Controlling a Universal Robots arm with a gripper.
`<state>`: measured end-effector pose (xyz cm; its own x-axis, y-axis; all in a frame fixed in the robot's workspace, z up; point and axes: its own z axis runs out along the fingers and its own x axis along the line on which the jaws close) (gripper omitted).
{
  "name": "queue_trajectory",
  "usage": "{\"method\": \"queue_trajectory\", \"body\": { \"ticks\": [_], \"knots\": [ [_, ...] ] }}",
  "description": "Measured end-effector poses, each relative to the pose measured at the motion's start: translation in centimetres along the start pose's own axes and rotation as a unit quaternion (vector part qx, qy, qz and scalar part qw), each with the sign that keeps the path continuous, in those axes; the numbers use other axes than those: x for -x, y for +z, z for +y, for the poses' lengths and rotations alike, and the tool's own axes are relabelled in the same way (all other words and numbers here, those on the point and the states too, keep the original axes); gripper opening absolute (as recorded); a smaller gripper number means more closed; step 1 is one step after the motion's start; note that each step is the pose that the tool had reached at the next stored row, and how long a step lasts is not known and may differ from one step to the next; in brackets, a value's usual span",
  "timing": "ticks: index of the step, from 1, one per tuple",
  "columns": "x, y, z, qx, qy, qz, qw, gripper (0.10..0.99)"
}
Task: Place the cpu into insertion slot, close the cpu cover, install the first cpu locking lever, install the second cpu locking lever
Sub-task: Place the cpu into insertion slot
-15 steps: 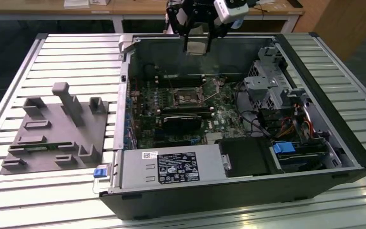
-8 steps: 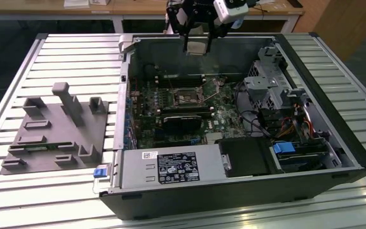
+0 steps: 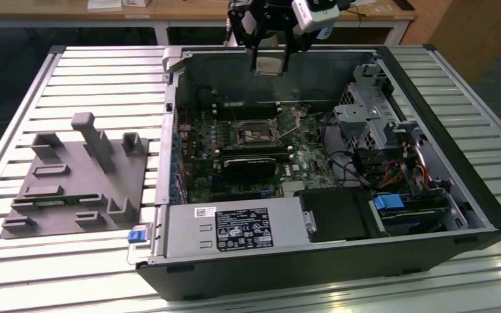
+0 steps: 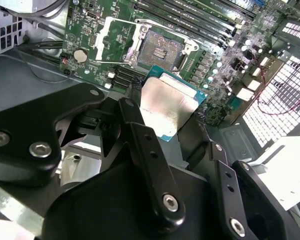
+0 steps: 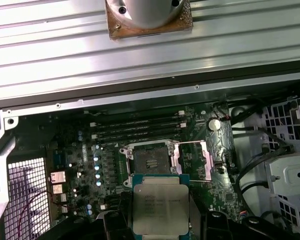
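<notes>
My gripper (image 3: 269,60) hangs over the far part of the open computer case (image 3: 174,130), shut on the cpu (image 3: 268,66), a flat square chip with a dull silver top. In both wrist views the cpu (image 4: 167,107) (image 5: 160,207) sits between the black fingers (image 4: 140,130), above the green board and apart from it. The insertion slot (image 5: 151,161) (image 4: 162,50) (image 3: 255,135) lies uncovered below, dark in the middle with a silver rim. The cpu cover (image 5: 192,161) (image 4: 115,37) is swung open beside the slot.
Long black memory slots (image 5: 140,127) run beside the socket. A black rectangular block (image 3: 246,166) and a power supply (image 3: 233,228) lie nearer the case front. Drive bays and cables (image 3: 390,163) fill the exterior view's right. A grey fixture (image 3: 76,176) stands on the slatted table.
</notes>
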<state>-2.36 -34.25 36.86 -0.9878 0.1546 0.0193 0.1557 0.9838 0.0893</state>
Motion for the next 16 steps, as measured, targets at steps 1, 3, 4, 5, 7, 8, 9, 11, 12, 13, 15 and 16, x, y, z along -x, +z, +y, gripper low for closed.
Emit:
{"method": "queue_trajectory", "body": {
  "ticks": [1, 3, 4, 5, 7, 8, 9, 11, 12, 13, 15, 16],
  "knots": [
    [0.00, 0.00, 0.00, 0.0000, 0.001, -0.0001, 1.0000, 0.537],
    [0.00, 0.00, 0.00, 0.0001, 0.002, -0.0002, 1.0000, 0.537],
    [0.00, 0.00, 0.00, 0.0001, 0.003, -0.0002, 1.0000, 0.537],
    [0.00, 0.00, 0.00, 0.0001, 0.003, -0.0003, 1.0000, 0.537],
    [0.00, 0.00, 0.00, 0.0001, 0.005, -0.0004, 1.0000, 0.537],
    [0.00, 0.00, 0.00, 0.0001, 0.005, -0.0005, 1.0000, 0.537],
    [0.00, 0.00, 0.00, 0.0001, 0.006, -0.0005, 1.0000, 0.537],
    [0.00, 0.00, 0.00, 0.0001, 0.007, -0.0006, 1.0000, 0.537],
    [0.00, 0.00, 0.00, 0.0001, 0.008, -0.0007, 1.0000, 0.537],
    [0.00, 0.00, 0.00, 0.0002, 0.008, -0.0008, 1.0000, 0.537],
    [0.00, 0.00, 0.00, 0.0002, 0.010, -0.0009, 1.0000, 0.537],
    [0.00, 0.00, 0.00, 0.0002, 0.010, -0.0009, 0.9999, 0.537]
  ]
}}
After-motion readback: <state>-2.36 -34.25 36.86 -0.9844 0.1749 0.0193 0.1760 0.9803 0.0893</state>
